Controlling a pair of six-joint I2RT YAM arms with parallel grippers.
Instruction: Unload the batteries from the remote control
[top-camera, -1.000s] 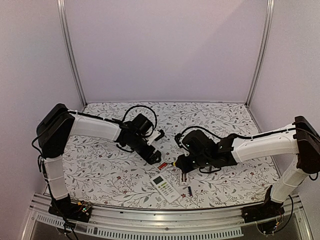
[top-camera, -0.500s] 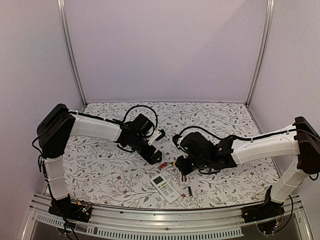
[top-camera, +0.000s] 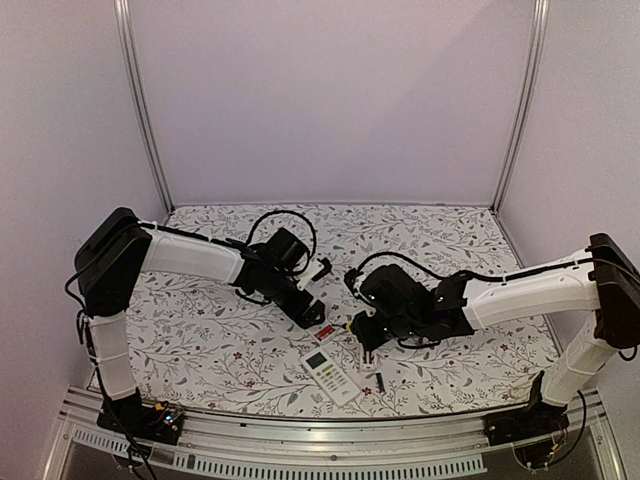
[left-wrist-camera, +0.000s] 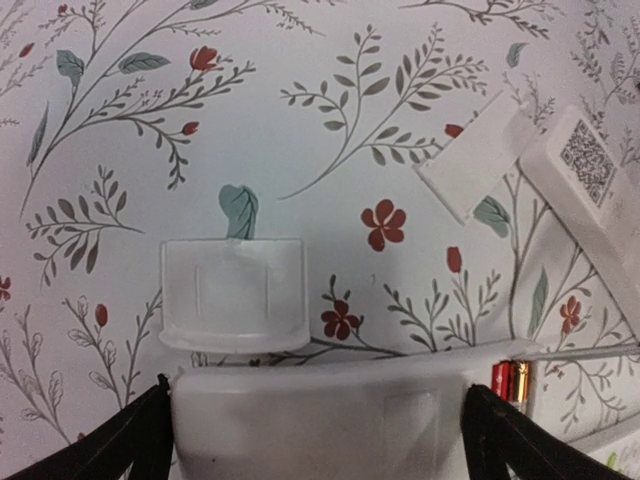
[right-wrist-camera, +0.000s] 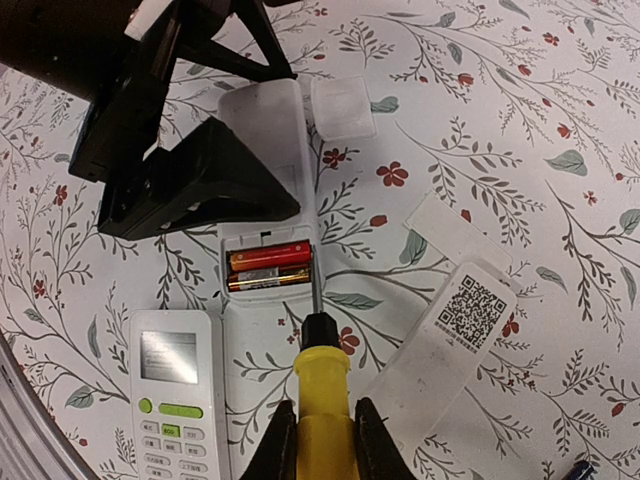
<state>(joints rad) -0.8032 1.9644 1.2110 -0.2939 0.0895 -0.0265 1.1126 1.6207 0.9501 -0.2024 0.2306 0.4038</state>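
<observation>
A white remote control (right-wrist-camera: 262, 130) lies face down with its battery bay open. Two red/orange batteries (right-wrist-camera: 270, 268) sit in the bay; they also show in the top view (top-camera: 325, 332) and as a red sliver in the left wrist view (left-wrist-camera: 510, 380). My left gripper (left-wrist-camera: 318, 440) is open at the remote's end (left-wrist-camera: 315, 415); it shows in the top view (top-camera: 308, 312). My right gripper (right-wrist-camera: 322, 440) is shut on a yellow-handled screwdriver (right-wrist-camera: 322, 385). Its metal tip rests at the right edge of the bay, beside the batteries. The right gripper also shows in the top view (top-camera: 362, 335).
A second white remote (right-wrist-camera: 175, 400) with a display lies face up beside the first one. A loose battery cover (right-wrist-camera: 342, 107) lies beside the remote's long side. A white piece with a QR code (right-wrist-camera: 465, 315) and another flat white cover (right-wrist-camera: 455, 235) lie to the right. A small dark cylinder (top-camera: 380, 381) lies near the front.
My right gripper has stayed still with the screwdriver, keeping its tip at the battery bay. The left gripper and remote have stayed put.
</observation>
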